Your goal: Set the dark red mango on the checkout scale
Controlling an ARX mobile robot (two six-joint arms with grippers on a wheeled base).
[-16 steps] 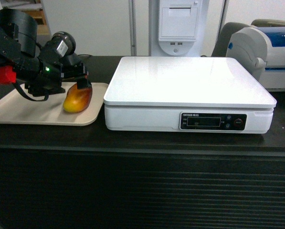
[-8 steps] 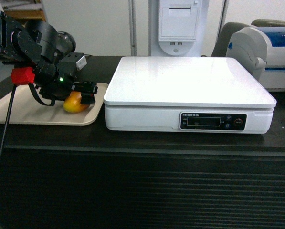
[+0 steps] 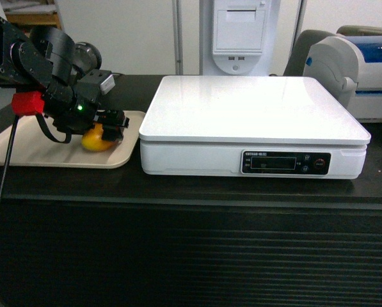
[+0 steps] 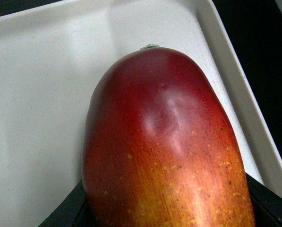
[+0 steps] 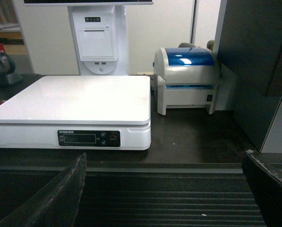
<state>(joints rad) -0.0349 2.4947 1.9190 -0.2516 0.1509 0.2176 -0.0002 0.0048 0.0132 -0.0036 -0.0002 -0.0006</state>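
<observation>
1. My left gripper (image 3: 114, 123) sits down over the dark red mango (image 3: 98, 138), fingers flanking it; they already squeeze it.
2. The mango lies on the beige tray (image 3: 24, 150), just left of the scale (image 3: 251, 112).
3. My right gripper (image 5: 164, 189) waits wide apart, holding nothing, in front of the scale, below the checkout (image 3: 191, 192) edge.

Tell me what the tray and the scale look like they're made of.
The tray looks like matte beige plastic, going by its faint speckle and moulded raised rim. The scale looks like glossy white plastic, since its flat top shows soft reflections; coated metal can't be excluded.
</observation>
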